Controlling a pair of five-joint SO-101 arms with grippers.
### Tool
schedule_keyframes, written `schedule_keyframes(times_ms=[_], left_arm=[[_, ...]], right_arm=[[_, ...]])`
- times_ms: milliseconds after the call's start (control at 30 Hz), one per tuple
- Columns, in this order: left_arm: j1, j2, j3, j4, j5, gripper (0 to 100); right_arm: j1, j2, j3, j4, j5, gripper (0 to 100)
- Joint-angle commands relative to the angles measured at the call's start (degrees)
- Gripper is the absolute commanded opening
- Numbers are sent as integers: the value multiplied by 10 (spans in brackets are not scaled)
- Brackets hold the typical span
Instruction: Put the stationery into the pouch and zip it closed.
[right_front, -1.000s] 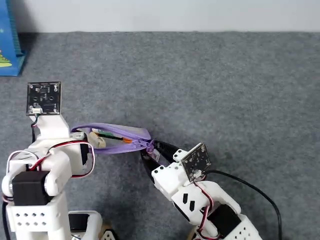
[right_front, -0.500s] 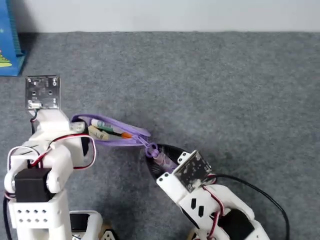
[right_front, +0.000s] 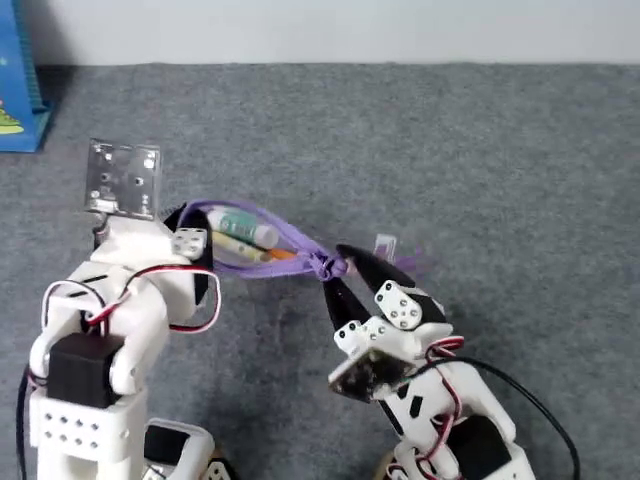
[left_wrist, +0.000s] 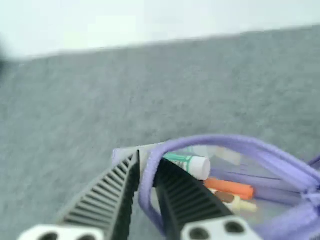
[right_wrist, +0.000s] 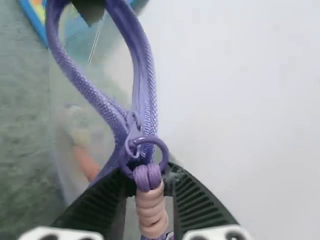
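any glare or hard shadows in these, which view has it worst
High view: soft, even light with no hard shadows on the grey mat; the worst spot is the board on the left arm's wrist, which glints. Right wrist view: the bright wall backlights the zipper pull. Left wrist view: even light on the pouch.

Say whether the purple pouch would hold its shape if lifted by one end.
Probably not: the pouch hangs curved between the left end effector and the right end effector on its zipper pull, so it looks floppy. Its thin clear walls suggest it is light. The pens lie loose and might slide toward the lower end.
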Motion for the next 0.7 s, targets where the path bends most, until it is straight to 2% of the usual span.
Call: schedule_keyframes(times_ms=[0, 67, 167, 300, 500, 667], left_arm=[[66, -4, 34, -87, -20, 24], [69, -4, 77, -153, -53, 70], [68, -4, 130, -244, -53, 160], [68, -4, 153, -318, -51, 195], [71, -4, 154, -395, -50, 195], [72, -5, 154, -406, -50, 195]], right_arm=[[-17, -26, 1, -61, 31, 8], [-19, -20, 0, -79, 25, 8], [-32, -20, 4, -104, 29, 8], [-77, -20, 0, -109, 30, 8], [-138, -20, 0, -104, 30, 8], [-175, -19, 8, -103, 69, 8]])
